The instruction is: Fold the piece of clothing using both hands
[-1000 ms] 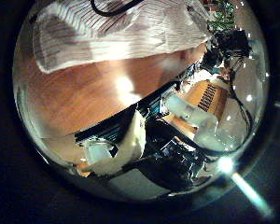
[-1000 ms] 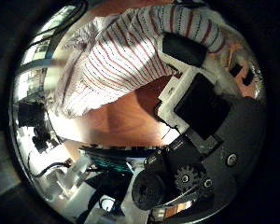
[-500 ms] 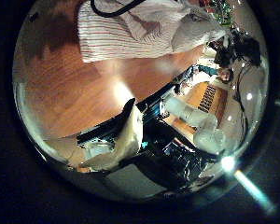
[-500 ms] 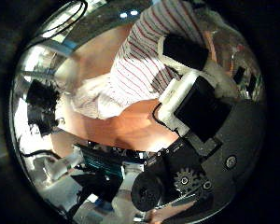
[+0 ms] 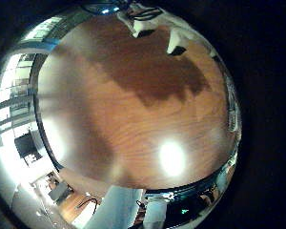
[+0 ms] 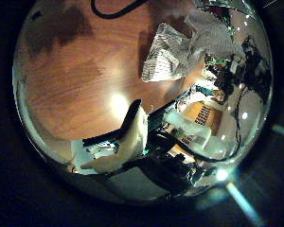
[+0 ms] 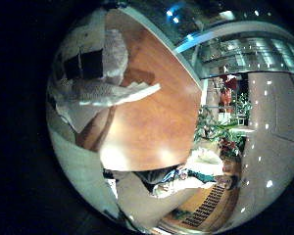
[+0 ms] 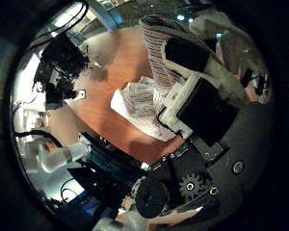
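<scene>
Where it earlier lay nearer, striped garment (image 8: 154, 91) now hangs bunched, right hand (image 8: 197, 82) clenched on it, left hand unreadable.

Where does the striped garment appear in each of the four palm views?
Left little finger side: not clearly in view.
Left thumb side: striped garment hanging above the wooden table.
Right little finger side: pale cloth close beside the palm.
Right thumb side: garment held at the right hand.
Shared landmark: the table.

4 palm cams, all facing table (image 5: 114, 114), garment (image 6: 170, 52) clear in 3.
</scene>
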You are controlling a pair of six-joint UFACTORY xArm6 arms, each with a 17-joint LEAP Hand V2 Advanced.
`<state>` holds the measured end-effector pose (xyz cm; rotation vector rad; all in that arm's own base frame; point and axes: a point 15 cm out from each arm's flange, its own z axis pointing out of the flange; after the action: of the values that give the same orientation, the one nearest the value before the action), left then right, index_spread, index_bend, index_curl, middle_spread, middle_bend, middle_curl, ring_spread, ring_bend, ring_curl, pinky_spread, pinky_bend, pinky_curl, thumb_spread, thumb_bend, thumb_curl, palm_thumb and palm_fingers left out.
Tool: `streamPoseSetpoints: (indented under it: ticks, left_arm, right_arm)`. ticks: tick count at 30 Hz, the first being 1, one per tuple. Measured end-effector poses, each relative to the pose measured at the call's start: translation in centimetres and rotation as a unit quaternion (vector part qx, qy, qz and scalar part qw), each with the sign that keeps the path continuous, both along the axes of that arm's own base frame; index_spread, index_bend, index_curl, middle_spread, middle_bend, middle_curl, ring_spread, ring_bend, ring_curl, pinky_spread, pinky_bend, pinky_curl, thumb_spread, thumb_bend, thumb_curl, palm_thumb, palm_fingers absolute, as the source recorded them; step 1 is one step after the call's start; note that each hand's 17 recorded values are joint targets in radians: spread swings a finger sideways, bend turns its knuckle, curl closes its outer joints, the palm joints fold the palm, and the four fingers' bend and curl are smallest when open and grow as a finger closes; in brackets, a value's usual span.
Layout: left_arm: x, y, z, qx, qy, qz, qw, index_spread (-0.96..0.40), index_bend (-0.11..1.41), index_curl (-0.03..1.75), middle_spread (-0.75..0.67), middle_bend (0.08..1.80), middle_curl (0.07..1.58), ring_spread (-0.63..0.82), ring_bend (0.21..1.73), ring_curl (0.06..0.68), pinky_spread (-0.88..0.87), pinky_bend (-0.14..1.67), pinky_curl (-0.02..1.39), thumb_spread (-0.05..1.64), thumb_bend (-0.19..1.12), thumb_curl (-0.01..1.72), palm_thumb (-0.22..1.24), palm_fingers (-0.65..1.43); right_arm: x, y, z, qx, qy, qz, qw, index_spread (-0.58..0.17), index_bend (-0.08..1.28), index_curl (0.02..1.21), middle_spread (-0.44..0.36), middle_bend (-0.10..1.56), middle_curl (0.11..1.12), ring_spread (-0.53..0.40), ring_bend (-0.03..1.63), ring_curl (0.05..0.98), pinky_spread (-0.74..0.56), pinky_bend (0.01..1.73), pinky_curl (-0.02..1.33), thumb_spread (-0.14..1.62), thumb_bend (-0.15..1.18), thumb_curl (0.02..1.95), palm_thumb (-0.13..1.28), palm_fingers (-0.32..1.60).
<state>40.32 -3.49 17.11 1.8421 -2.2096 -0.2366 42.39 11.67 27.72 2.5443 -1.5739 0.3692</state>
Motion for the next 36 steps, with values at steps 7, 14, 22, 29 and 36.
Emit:
streamPoseSetpoints:
  ticks: [7, 14, 22, 29, 36]
  left_arm:
    - [-1.3, 0.7, -0.4, 0.000, 0.009, 0.009, 0.9999, -0.13, 0.25, 0.47, 0.10, 0.17, 0.28, 0.35, 0.54, 0.190, 0.42, 0.25, 0.32, 1.26, -0.02, 0.26, 0.15, 0.24]
    - [-1.8, 0.1, -0.3, 0.000, 0.012, 0.009, 0.9999, -0.14, 0.24, 0.48, 0.09, 0.17, 0.28, 0.33, 0.54, 0.190, 0.40, 0.24, 0.32, 1.24, -0.02, 0.26, 0.12, 0.24]
    - [-3.1, -1.2, 1.3, 0.005, 0.034, 0.000, 0.9994, -0.14, 0.24, 0.48, 0.11, 0.16, 0.28, 0.32, 0.54, 0.192, 0.39, 0.24, 0.32, 1.23, -0.02, 0.26, 0.12, 0.23]
    - [-6.8, -3.3, 5.9, -0.017, 0.120, -0.012, 0.9926, -0.12, 0.22, 0.48, 0.16, 0.16, 0.27, 0.34, 0.54, 0.197, 0.41, 0.27, 0.33, 1.22, -0.01, 0.26, 0.13, 0.20]
    - [-8.2, -3.0, 9.0, -0.009, 0.112, -0.014, 0.9935, -0.11, 0.22, 0.48, 0.18, 0.17, 0.27, 0.36, 0.54, 0.199, 0.44, 0.27, 0.33, 1.23, -0.01, 0.27, 0.16, 0.19]
  right_arm:
    - [-1.6, 4.4, -4.5, 0.016, 0.056, 0.010, 0.998, -0.363, 0.77, 0.90, -0.172, 1.17, 0.74, -0.224, 1.36, 0.646, -0.31, 1.22, 0.72, 1.17, -0.03, 0.53, 0.84, 1.04]
    - [-2.5, 4.6, -5.5, 0.039, 0.082, -0.008, 0.996, -0.426, 0.24, 0.68, -0.189, 0.77, 0.60, -0.248, 1.21, 0.562, -0.27, 1.18, 0.68, 1.19, -0.03, 0.50, 0.72, 0.15]
    - [-2.6, 2.7, -0.1, 0.060, 0.041, -0.016, 0.997, -0.443, 0.28, 0.56, -0.139, 0.57, 0.48, -0.115, 0.99, 0.418, 0.13, 1.01, 0.56, 1.21, -0.01, 0.48, 0.70, 0.16]
    - [-2.9, -1.3, 6.5, 0.092, -0.014, -0.007, 0.996, -0.452, 0.32, 0.53, -0.157, 0.55, 0.46, -0.117, 0.94, 0.371, 0.27, 0.90, 0.50, 1.23, 0.00, 0.48, 0.79, 0.26]
    - [-5.4, -7.1, 6.6, 0.102, 0.036, -0.059, 0.992, -0.462, 0.33, 0.51, -0.144, 0.53, 0.44, -0.106, 0.90, 0.339, 0.33, 0.82, 0.45, 1.26, 0.01, 0.50, 0.89, 0.30]
